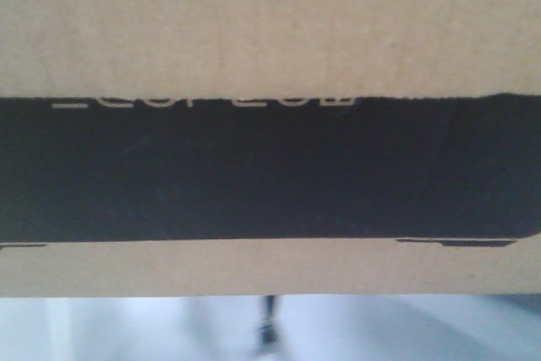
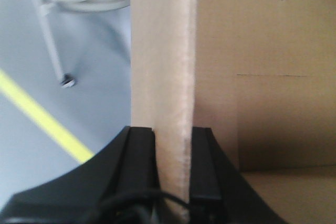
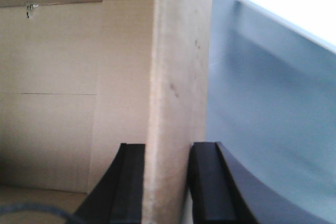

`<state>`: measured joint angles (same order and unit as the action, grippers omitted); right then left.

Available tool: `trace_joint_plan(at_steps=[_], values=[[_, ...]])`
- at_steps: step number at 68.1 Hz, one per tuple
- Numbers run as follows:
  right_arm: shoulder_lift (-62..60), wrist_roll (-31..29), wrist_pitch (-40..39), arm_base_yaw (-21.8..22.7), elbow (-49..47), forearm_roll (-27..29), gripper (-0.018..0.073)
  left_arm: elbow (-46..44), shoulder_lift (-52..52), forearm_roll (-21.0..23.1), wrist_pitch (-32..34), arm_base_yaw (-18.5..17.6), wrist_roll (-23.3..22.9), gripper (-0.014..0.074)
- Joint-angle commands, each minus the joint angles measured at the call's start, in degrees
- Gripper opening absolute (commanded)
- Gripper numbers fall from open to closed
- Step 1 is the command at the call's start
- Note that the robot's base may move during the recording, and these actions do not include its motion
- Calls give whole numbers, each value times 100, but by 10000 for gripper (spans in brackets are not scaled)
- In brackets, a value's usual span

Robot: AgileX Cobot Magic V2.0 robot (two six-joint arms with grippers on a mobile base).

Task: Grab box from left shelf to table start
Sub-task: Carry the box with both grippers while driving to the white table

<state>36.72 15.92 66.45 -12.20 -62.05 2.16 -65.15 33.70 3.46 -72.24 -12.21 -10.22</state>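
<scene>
The box (image 1: 270,31) fills the front view: brown cardboard with a black printed band and white lettering, held close before the camera. My left gripper (image 2: 173,135) is shut on the box's left side wall (image 2: 163,51), one black finger outside and one inside the open box. My right gripper (image 3: 167,150) is shut on the box's right side wall (image 3: 178,66) in the same way. The box's bare brown inside (image 2: 262,103) shows in both wrist views. The left shelf is out of view. The table is not clearly seen.
A grey floor with a yellow line (image 2: 42,116) and a thin metal leg on a caster (image 2: 67,81) lie left of the box. A pale grey surface with a raised edge (image 3: 273,87) lies to the right. A blurred pale area (image 1: 127,327) shows below the box.
</scene>
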Motion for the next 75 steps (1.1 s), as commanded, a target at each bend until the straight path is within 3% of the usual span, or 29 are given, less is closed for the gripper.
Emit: trace_joint_plan(at_steps=[1,75], values=[[11,-45,-533,79,-168,-1055,57,-222,-17,-206,349,-14,-61,-99],[11,-45,-361,79,-168,-1055,58,-222,-12,-183,349,-14,-61,-99]])
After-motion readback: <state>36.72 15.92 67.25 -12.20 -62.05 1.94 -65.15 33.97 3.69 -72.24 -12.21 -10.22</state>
